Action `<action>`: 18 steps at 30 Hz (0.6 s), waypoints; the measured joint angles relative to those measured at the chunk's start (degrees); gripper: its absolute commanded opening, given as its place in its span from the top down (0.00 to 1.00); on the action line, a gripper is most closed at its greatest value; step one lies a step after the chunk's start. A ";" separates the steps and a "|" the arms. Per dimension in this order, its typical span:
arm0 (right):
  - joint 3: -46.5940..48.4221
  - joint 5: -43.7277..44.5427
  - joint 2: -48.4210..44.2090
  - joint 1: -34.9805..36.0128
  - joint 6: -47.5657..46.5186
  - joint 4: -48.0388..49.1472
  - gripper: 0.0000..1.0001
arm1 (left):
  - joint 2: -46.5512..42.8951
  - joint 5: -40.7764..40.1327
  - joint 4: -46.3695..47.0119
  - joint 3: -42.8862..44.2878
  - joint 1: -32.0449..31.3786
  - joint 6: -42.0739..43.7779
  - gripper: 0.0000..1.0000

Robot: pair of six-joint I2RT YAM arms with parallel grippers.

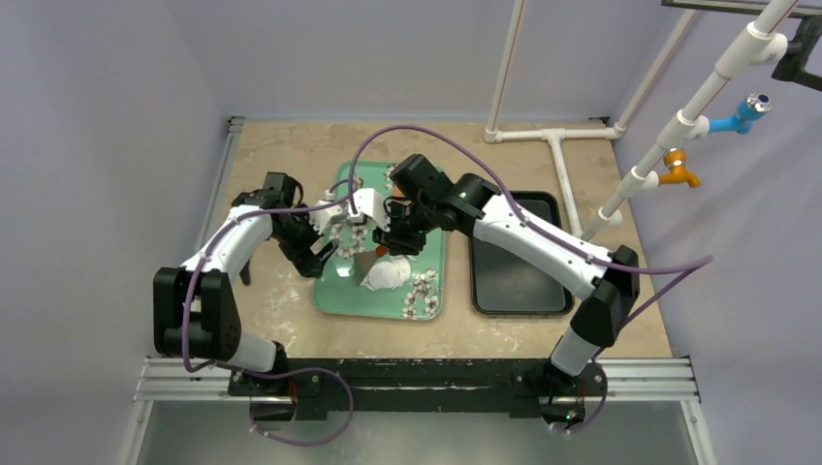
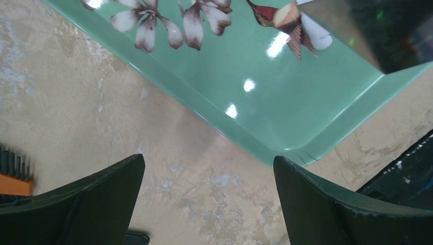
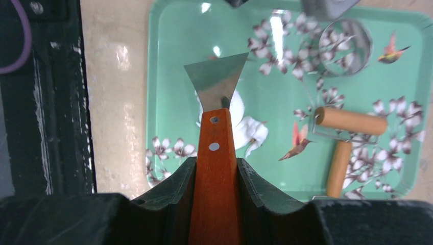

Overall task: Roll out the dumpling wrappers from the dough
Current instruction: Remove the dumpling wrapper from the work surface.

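On the green floral tray (image 1: 334,291) lies the dough (image 1: 390,275), a small white lump (image 3: 247,130) partly behind the blade. My right gripper (image 3: 216,162) is shut on the orange wooden handle of a metal scraper (image 3: 217,81), and the blade is held in the air above the tray and dough. My left gripper (image 2: 208,166) stands open and holds nothing. It hovers over the bare table just outside the tray's near-left corner (image 2: 286,148), which puts it at the tray's left edge (image 1: 318,260) seen from above. No dumpling wrappers are in view.
A round metal ring cutter (image 3: 344,47) and a wooden-handled roller (image 3: 351,121) lie on the green tray. A black tray (image 1: 519,254) sits to its right. An orange and black tool (image 2: 11,181) lies on the flour-dusted table at the left. White pipes (image 1: 557,136) stand at the back right.
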 measured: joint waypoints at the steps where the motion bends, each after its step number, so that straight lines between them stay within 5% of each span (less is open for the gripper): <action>1: 0.07 0.00 1.14 -0.02 -0.52 -0.33 1.00 | 0.33 -0.48 0.57 -0.04 0.00 -0.02 0.02; 18: -0.24 1.73 3.82 -1.01 -1.55 -3.21 1.00 | 3.56 -3.78 5.79 -2.58 -0.52 -1.31 0.07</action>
